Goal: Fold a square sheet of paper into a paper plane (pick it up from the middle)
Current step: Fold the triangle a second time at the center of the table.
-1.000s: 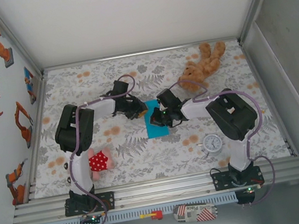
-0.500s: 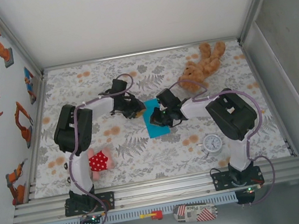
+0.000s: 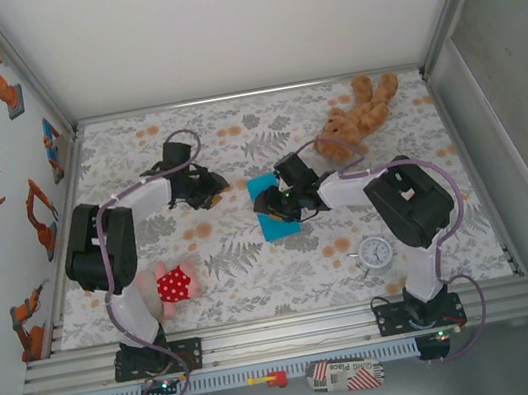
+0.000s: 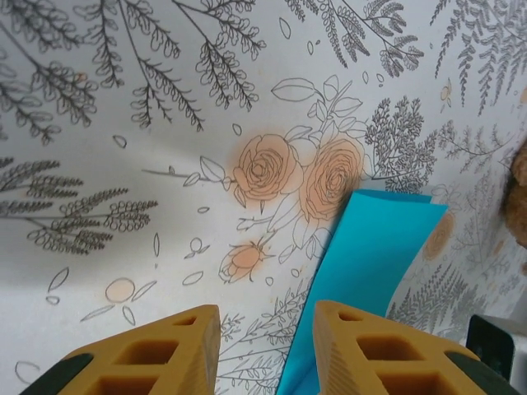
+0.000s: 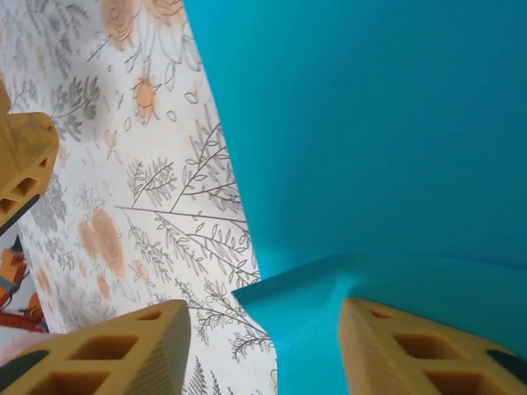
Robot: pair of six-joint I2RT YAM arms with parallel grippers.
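The square sheet of thin turquoise-blue paper (image 3: 276, 226) lies partly folded, one flap curling up off the lower layer; in the right wrist view it (image 5: 370, 123) spreads ahead of the fingertips, its raised fold edge crossing the gap between them; the right gripper (image 5: 263, 354) holds its orange ribbed fingers (image 5: 107, 354) apart, clamped on nothing; the left gripper (image 4: 263, 354), likewise parted and empty, hovers over bare cloth, the sheet's long edge just beside its right-hand finger. The step in hand appears to be an early lengthwise fold, no pointed dart yet formed; the next move probably calls for one gripper to pin the lower layer while the other lays the lifted flap flat, edges matched, crease pressed. Surface: floral-printed tablecloth (image 3: 256, 270); beyond the right fingers, a brown plush teddy bear (image 3: 357, 116); behind them, a small round white clock (image 3: 376, 253); behind the left fingers, a red white-dotted cloth object (image 3: 174, 285); white walls (image 3: 234, 20) and an aluminium rail (image 3: 287, 335) enclose the table.
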